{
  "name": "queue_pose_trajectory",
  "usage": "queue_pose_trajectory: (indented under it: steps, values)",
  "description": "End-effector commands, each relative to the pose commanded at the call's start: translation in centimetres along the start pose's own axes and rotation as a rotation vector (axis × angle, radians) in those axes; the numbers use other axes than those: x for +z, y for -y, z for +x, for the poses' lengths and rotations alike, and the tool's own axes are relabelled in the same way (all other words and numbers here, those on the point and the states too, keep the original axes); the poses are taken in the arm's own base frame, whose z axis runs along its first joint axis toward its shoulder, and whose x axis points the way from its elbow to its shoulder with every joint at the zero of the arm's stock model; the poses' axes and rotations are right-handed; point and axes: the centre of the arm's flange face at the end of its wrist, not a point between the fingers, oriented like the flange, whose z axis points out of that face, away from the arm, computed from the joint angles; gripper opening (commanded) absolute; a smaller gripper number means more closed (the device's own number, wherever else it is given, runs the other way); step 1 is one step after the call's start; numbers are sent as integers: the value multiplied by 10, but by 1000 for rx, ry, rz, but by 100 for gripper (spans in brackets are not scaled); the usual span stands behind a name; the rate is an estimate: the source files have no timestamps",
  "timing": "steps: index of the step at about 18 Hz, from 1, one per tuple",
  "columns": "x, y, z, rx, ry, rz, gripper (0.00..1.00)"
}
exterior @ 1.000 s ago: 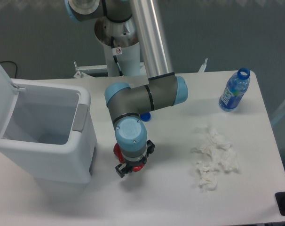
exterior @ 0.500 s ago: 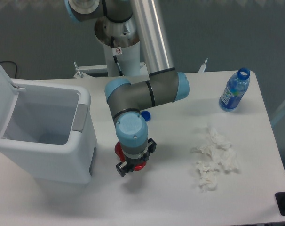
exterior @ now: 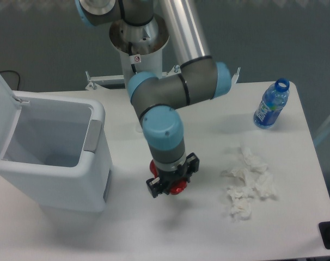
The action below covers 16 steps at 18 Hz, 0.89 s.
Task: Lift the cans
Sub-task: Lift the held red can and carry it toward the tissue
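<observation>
**Red can held under the gripper at centre frame**

Fixed camera: The gripper [exterior: 172,182] sits just below the middle of the frame, pointing down at the white table [exterior: 170,239]. Its black fingers pinch the red can [exterior: 177,187], of which only small shiny patches show beneath the wrist; the arm hides the rest. A soft shadow lies on the table just below and apart from the can, so the can looks raised off the surface, though contact cannot be judged for certain.

At the left of the frame stands a white bin [exterior: 50,163] with its lid tipped up and its inside open. At the upper right, near the table's far corner, a blue-labelled clear bottle [exterior: 271,104] stands with its cap on. Right of the gripper, in the lower right, lies a heap of crumpled white tissue [exterior: 249,182], well apart from the can.
</observation>
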Motion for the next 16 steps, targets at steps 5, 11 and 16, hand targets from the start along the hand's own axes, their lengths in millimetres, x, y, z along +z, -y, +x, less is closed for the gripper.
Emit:
queue_pose_trajectory:
  steps: [5,11,16]
  values:
    - [-22,2,-16,258,12,38,71]
    - [-48,5,-26,552,33,80,71]
    - [-61,2,-27,762,22,114,71]
